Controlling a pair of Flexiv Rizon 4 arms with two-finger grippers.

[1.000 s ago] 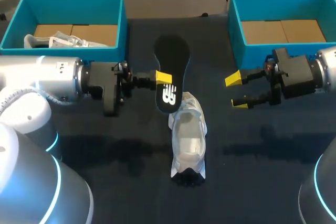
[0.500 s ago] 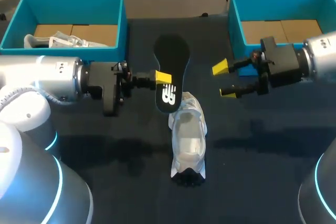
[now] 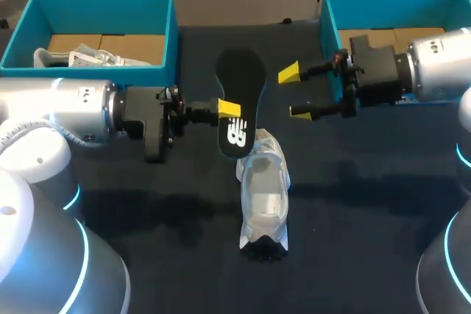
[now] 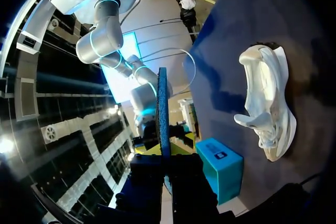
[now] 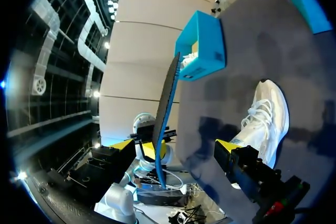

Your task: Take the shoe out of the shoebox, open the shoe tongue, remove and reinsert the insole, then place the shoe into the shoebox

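Our left arm point(image 3: 66, 112) comes in from the left side and lies nearly level, its wrist pointing toward the middle. Its jaws are clamped on the insole point(image 3: 241, 82), with one yellow fingertip point(image 3: 229, 109) showing against the insole's face. From our left wrist view the insole stands edge-on between the two dark fingers. Our right arm point(image 3: 441, 71) comes in from the right side, also roughly level, its wrist aimed back toward the left arm. Its jaws stand wide apart and hold nothing. Both of its yellow fingertips point(image 3: 288, 73) are in the air, near the insole but apart from it.
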